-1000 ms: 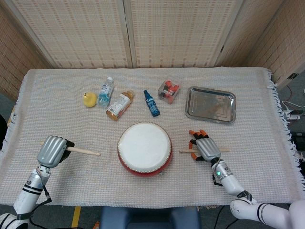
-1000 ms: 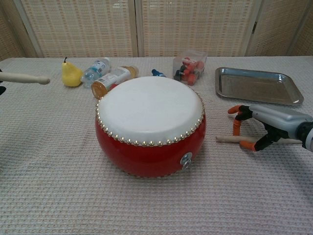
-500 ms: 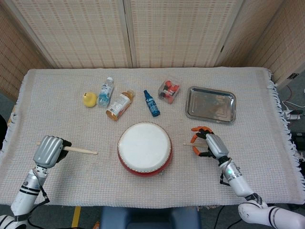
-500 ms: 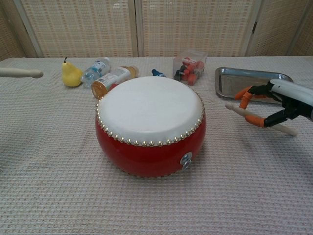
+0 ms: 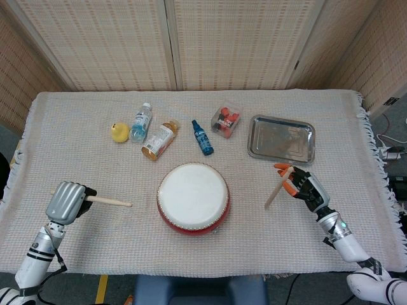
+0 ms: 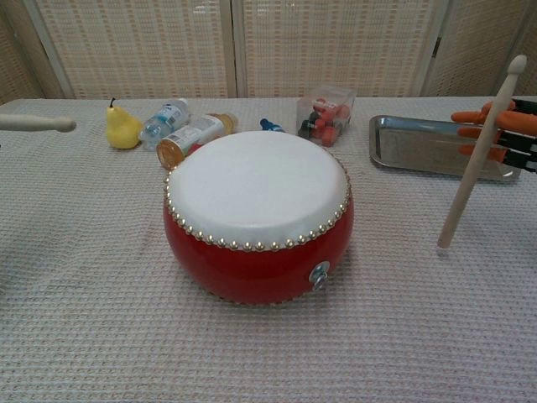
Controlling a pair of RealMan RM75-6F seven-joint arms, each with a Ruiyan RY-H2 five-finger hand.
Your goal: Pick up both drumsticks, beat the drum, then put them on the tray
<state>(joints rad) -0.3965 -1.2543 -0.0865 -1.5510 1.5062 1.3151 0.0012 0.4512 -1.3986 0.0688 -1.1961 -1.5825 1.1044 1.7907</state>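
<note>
The red drum (image 5: 193, 198) (image 6: 258, 211) with its white skin stands at the table's front middle. My left hand (image 5: 67, 202) grips one wooden drumstick (image 5: 109, 202) (image 6: 33, 123), held level and pointing toward the drum from the left. To the drum's right, my right hand (image 5: 304, 186) (image 6: 505, 128) holds the other drumstick (image 5: 277, 188) (image 6: 477, 160), raised off the cloth and tilted, its lower end hanging toward the table. The steel tray (image 5: 281, 139) (image 6: 436, 144) lies at the back right, beyond my right hand, with nothing in it.
Behind the drum lie a yellow pear (image 5: 119, 132), a water bottle (image 5: 141, 121), an orange-capped bottle (image 5: 159, 140), a small blue bottle (image 5: 202, 137) and a clear box of red items (image 5: 226, 119). A fringed cloth covers the table.
My right hand has lifted its drumstick off the cloth and moved right and up, swinging the stick from level to steeply tilted. The left hand with its stick has barely moved.
</note>
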